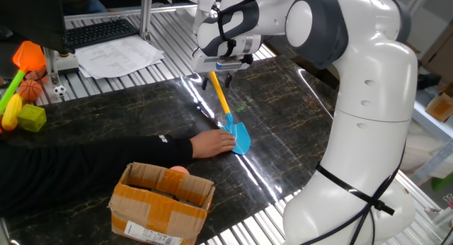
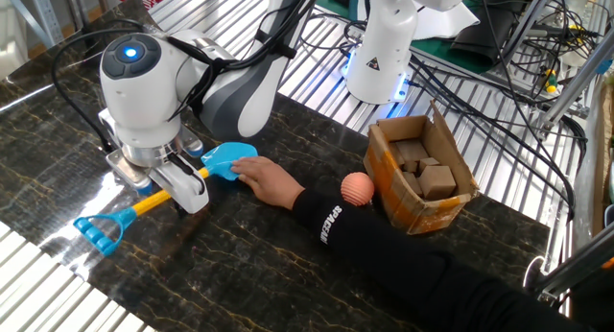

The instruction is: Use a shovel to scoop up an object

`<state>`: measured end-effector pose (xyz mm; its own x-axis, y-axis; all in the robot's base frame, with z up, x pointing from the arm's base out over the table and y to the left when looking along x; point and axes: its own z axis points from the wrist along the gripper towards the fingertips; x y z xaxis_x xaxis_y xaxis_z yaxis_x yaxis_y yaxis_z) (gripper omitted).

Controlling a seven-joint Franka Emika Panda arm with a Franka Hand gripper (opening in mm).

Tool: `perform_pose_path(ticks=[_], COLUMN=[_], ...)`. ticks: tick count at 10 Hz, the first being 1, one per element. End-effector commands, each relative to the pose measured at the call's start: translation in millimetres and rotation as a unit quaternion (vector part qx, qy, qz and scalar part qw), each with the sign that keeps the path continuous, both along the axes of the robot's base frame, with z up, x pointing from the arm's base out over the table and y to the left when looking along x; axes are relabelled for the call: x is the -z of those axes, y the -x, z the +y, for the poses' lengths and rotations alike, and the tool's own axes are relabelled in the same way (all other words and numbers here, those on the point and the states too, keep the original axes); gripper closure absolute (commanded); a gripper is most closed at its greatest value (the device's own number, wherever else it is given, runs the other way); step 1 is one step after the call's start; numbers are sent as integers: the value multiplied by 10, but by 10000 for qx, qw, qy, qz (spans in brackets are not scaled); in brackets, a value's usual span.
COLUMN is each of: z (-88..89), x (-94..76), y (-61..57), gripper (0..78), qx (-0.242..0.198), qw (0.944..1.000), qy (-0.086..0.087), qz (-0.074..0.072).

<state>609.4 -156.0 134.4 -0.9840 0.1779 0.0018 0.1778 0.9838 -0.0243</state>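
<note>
Dark marble tabletop (image 1: 127,114) carries the shovel (image 1: 228,116), blade flat beside a person's hand (image 1: 212,143). The pincer (image 1: 220,78) sits over the yellow shaft, not pinching it. The ball (image 1: 179,171) peeks behind the cardboard box (image 1: 161,202).

From the other side, the pincer (image 2: 182,190) hovers over the shovel (image 2: 153,202) mid-shaft, while the ball (image 2: 357,190) lies well apart from the blade. Grasping is not done yet; scooping is not started.

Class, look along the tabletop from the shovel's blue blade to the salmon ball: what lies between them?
A person's hand rests against the shovel blade, and the black-sleeved forearm runs across the table toward the ball, filling that path.
</note>
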Motion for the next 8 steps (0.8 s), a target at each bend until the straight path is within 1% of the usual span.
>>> perform_pose_path(ticks=[1, 2, 3, 5, 7, 8], z=[-12, -56, -56, -60, -61, -61], x=[-19, 38, 57, 74, 66, 66], y=[-10, -105, -110, -128, -130, -130], gripper=[1, 1, 1, 1, 1, 763], qx=[-4, -123, -150, -207, -199, -199], qw=[10000, 9995, 9995, 9995, 9994, 9994], qy=[29, 212, 206, 70, 76, 76], qz=[-33, -202, -209, -228, -256, -256])
